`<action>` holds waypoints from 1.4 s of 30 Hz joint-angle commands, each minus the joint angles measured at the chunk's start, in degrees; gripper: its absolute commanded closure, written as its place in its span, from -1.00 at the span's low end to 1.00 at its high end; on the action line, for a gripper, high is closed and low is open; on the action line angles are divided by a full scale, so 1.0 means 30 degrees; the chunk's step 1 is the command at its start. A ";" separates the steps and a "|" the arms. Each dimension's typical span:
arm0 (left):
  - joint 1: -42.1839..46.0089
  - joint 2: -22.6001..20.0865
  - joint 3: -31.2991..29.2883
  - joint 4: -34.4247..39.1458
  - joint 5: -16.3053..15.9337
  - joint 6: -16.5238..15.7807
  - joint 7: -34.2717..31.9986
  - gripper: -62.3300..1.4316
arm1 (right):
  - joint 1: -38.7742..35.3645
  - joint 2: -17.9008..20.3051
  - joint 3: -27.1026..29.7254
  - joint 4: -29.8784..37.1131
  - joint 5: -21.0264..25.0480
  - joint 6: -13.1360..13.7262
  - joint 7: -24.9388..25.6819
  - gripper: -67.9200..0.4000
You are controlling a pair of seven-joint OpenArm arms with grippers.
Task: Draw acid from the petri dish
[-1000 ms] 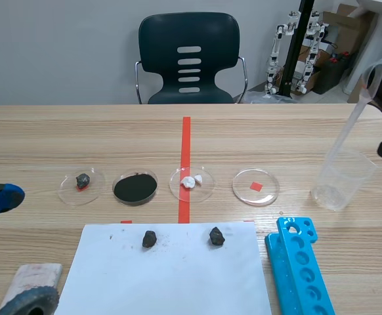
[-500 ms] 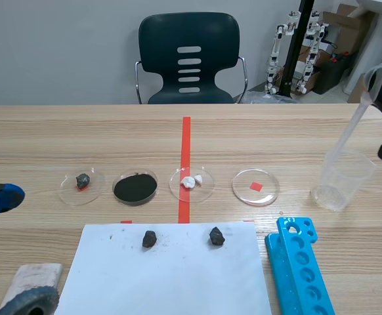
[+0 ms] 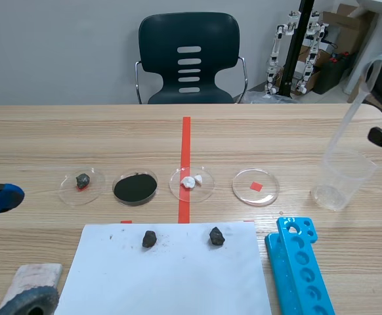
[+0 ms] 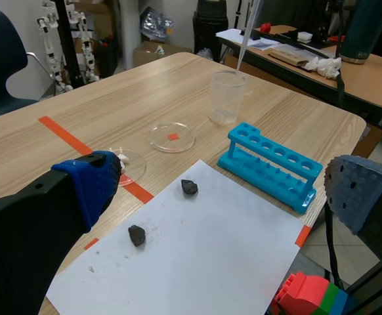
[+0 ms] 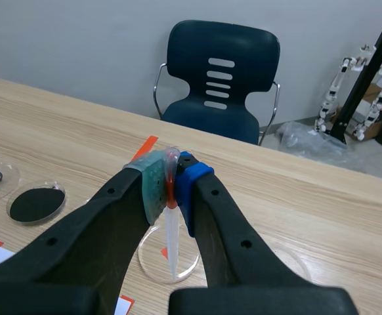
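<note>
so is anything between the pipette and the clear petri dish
Nothing visible does. The right pincer is shut on the pipette, its tip just above the beaker; only tabletop shows between beaker and clear petri dish. The blue test tube rack lies nearer the robot, off that line.

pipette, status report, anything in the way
Right fingers shut on pipette, raised, tip at beaker rim. Left fingers open, empty. Clear petri dish untouched, beside beaker; nothing between.

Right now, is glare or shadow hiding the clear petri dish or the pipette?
Scene view: even light, soft shadows, no glare on the petri dish; the pipette reads faint against the wood. Right wrist view: pipette plain between the jaws. Left wrist view: dish rim faint but visible.
</note>
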 commanded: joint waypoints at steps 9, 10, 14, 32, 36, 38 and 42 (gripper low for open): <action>0.0146 0.0087 0.0102 0.0219 -0.0270 -0.0037 -0.0262 -1.00 | 0.3577 0.0240 -0.1530 -0.2149 -0.0007 -0.0007 0.0124 0.98; 0.0146 0.0087 0.0102 0.0219 -0.0270 -0.0037 -0.0262 -1.00 | 0.3905 0.0240 -0.1698 -0.2361 -0.0058 -0.0007 0.0080 0.98; 0.0146 0.0087 0.0102 0.0219 -0.0270 -0.0037 -0.0262 -1.00 | 0.5275 0.0233 -0.2579 -0.3432 -0.0525 -0.0007 0.0066 0.98; 0.0146 0.0087 0.0102 0.0219 -0.0262 -0.0037 -0.0255 -1.00 | 0.9989 0.0182 -0.7074 -0.9581 -0.2084 0.0000 0.2725 0.98; 0.0146 0.0087 0.0102 0.0219 -0.0270 -0.0037 -0.0262 -1.00 | 1.0462 -0.0299 -0.7592 -1.0732 -0.2521 0.0007 0.3169 0.98; 0.0146 0.0087 0.0102 0.0219 -0.0270 -0.0037 -0.0262 -1.00 | 1.0608 -0.0787 -0.7628 -1.1366 -0.3286 0.0007 0.3490 0.98; 0.0146 0.0087 0.0102 0.0219 -0.0270 -0.0037 -0.0262 -1.00 | 1.0615 -0.1639 -0.7635 -1.2393 -0.4685 0.0015 0.4350 0.98</action>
